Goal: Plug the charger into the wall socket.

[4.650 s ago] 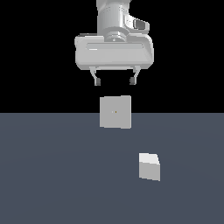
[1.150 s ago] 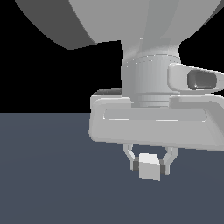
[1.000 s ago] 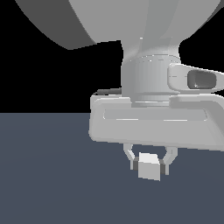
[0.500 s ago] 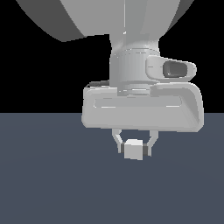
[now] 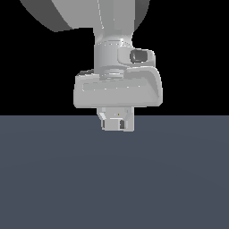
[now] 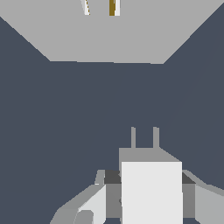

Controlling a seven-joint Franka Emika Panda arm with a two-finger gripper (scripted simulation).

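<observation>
Gripper [image 5: 117,125] of the Panda arm [image 5: 114,49], seen in the exterior view below the broad pale hand housing and partly in front of the wall socket. Its fingers are pinched on the charger [image 5: 118,125], a small light-grey block that shows between them just under the housing, at the line where the dark grey floor [image 5: 112,179] meets the black background. In the wrist view the gripper [image 6: 144,197] appears from behind: the charger [image 6: 151,191] fills the gap between the two fingers [image 6: 92,205], its bright near face turned to the camera and its darker upper face running away from it. Two thin grey prongs [image 6: 144,138] stand out from the far end of the charger, side by side and parallel, pointing toward the wall socket [image 6: 107,37]. The socket is the large flat light-grey plate across the far part of the wrist view; a narrow yellowish slot [image 6: 112,7] and a paler mark beside it show on its face near the frame edge. A band of dark floor [image 6: 65,109] separates the prong tips from the plate, so the charger is apart from the socket, not inserted. In the exterior view only a small part of the wall socket [image 5: 117,113] with a tiny yellowish dot is visible behind the gripper; the rest is hidden by the hand.
</observation>
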